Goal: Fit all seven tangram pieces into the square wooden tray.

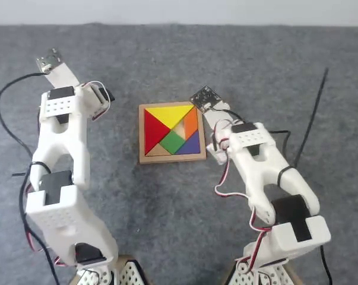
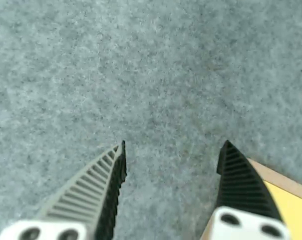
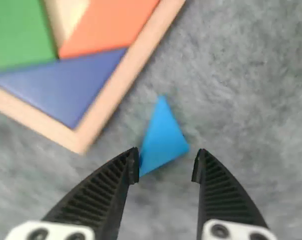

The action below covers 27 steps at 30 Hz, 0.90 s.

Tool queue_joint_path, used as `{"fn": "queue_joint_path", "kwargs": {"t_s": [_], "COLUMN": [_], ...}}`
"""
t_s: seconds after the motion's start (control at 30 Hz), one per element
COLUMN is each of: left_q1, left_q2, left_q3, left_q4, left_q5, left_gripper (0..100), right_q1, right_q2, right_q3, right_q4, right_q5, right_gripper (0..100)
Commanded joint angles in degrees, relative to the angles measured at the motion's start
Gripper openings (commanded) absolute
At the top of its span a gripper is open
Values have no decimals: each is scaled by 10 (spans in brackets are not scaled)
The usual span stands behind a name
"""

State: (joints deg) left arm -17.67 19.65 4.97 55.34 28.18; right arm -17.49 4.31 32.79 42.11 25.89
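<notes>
Blue triangle lies inside the half-open right tool; left tool wide.

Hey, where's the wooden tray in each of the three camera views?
High view: wooden tray at the middle, between the arms.
Left wrist view: its corner, holding the yellow piece, beside the left gripper.
Right wrist view: its corner, just beyond the light blue triangle.
Shared landmark: grey mat under the tray.

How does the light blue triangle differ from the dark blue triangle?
The light blue triangle lies on grey carpet outside the square wooden tray; the dark blue triangle sits fitted in its corner. The light blue looks smaller than the dark blue. Both are flat.
</notes>
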Motion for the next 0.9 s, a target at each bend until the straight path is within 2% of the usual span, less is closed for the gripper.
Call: {"fn": "queue_joint_path", "kwargs": {"t_s": [0.0, 0.2, 0.27, 0.37, 0.43, 0.53, 0.67, 0.73, 0.87], "left_q1": [2, 3, 3, 3, 3, 2, 2, 2, 2], "left_q2": [-5, -5, -5, -5, -6, -7, -7, -7, -7], "left_q3": [-29, -29, -29, -29, -29, -29, -29, -29, -29], "left_q4": [4, 4, 4, 4, 4, 4, 4, 4, 4], "left_q5": [-7, -7, -7, -7, -7, -7, -7, -7, -14], "left_gripper": [276, 276, 276, 276, 276, 276, 276, 276, 276], "right_q1": [43, 75, 87, 116, 133, 147, 133, 100, 38], "right_q2": [-8, -11, -11, -10, -10, -10, -11, -11, -12], "right_q3": [-9, -10, -20, -48, -66, -87, -94, -94, -100], "right_q4": [-9, -10, -23, -51, -67, -58, 26, 82, 152], "right_q5": [164, 309, 321, 298, 228, 59, -148, -193, -236], "right_gripper": [186, 186, 186, 186, 186, 186, 187, 187, 191]}}
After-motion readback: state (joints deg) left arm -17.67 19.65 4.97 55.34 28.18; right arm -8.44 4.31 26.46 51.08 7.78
